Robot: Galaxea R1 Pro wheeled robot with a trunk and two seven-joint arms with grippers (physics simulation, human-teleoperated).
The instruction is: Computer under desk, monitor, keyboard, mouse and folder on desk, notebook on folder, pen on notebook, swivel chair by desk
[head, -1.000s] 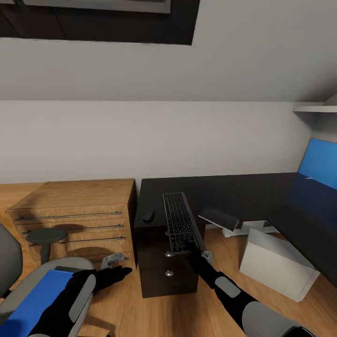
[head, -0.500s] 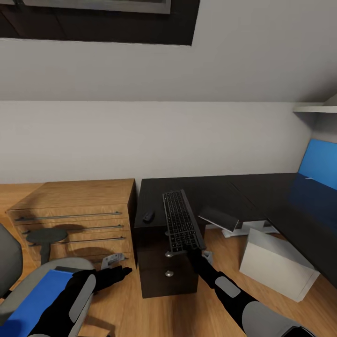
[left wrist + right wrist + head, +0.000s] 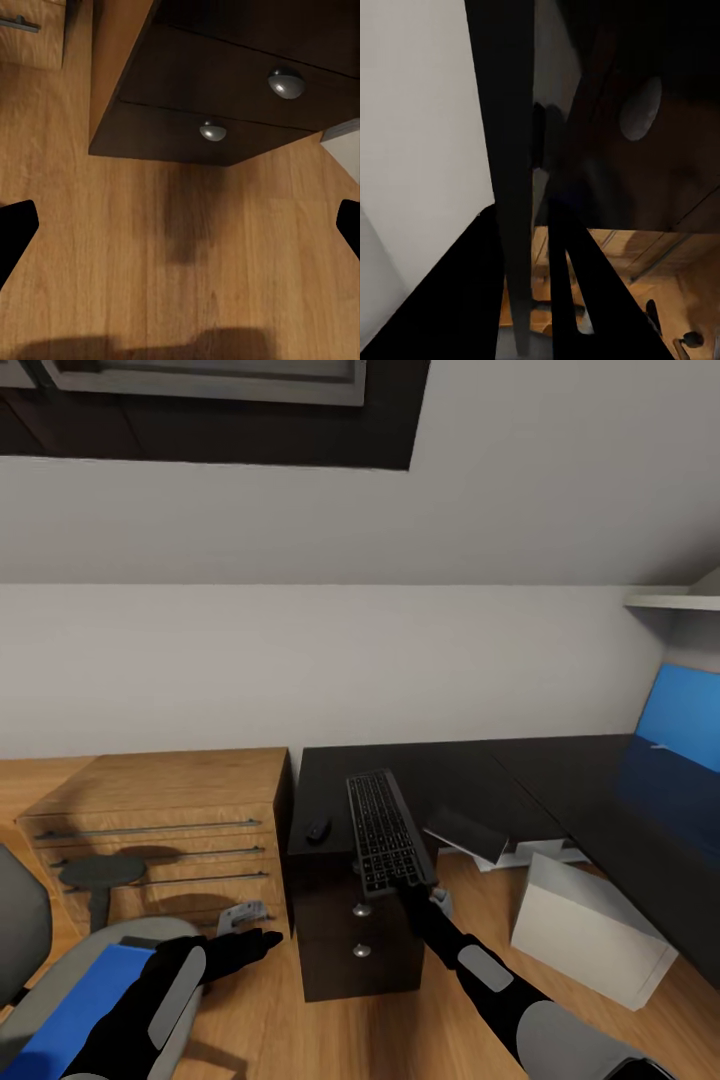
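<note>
My right fingers [image 3: 408,883] stay clamped on the near end of the keyboard [image 3: 384,832]. It's lifted a bit since a second ago, and the head view shifted slightly. Keyboard lies lengthwise over the surface [image 3: 470,770] edge above the drawers, mouse [image 3: 318,828] just beside it. Left fingers [image 3: 262,937] spread open, empty, near the folder [image 3: 75,1005] on the swivel chair [image 3: 25,920]. Keyboard placement under way.

desk [image 3: 560,780]: glossy black | floor [image 3: 150,247]: wood grain | knobs [image 3: 286,82]: shiny metal
</note>
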